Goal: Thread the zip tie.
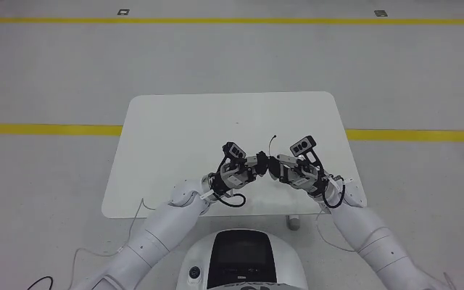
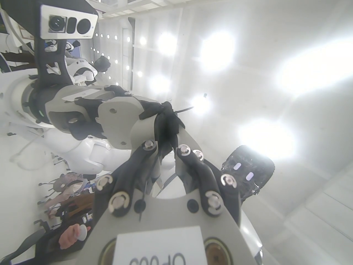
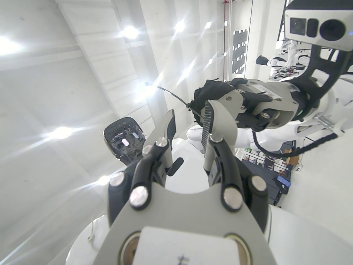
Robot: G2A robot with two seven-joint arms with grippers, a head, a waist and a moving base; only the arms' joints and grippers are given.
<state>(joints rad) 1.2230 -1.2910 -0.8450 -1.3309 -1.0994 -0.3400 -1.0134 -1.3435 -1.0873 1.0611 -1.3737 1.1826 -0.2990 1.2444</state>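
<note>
Slippage worries me most. My left hand (image 2: 166, 124) is pinched tight on the thin black plastic zip tie (image 3: 174, 95), which I hold in the air above the white rounded table (image 1: 217, 123), its head end poking out past my fingertips. My right hand (image 3: 188, 124) sits just beside it with fingers spread, gripping nothing. If the right hand closes off-line, I judge the springy head end will bend away or twist in the left grip. A loosened pinch would drop the tie onto the table. The tie's head shows only as a small block at the tip, so aiming is uncertain.
</note>
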